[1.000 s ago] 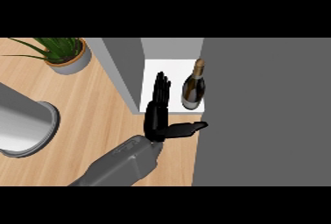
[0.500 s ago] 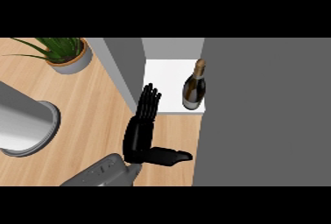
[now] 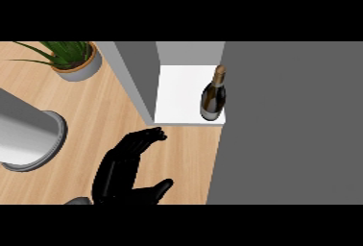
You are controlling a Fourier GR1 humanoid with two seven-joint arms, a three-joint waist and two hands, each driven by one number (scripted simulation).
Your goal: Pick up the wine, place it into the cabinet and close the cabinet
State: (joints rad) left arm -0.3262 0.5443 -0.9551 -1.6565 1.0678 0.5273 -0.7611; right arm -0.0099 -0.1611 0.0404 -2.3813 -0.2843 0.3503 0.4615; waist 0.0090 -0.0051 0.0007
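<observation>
A dark wine bottle (image 3: 213,96) stands upright on the white floor of the open cabinet (image 3: 177,91), at its right side, against a large grey panel (image 3: 291,125) that fills the right of the scene. One black hand (image 3: 122,170) lies over the wooden counter (image 3: 85,110) near the cabinet's front edge, fingers slightly bent, thumb spread, holding nothing. A potted plant (image 3: 71,57) sits far left; a grey cylinder (image 3: 25,134) stands left.

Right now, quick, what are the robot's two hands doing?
Left hand: open, fingers slightly bent, holding nothing, over the wooden counter. The wine bottle stands in the cabinet.
Right hand: not in view.
</observation>
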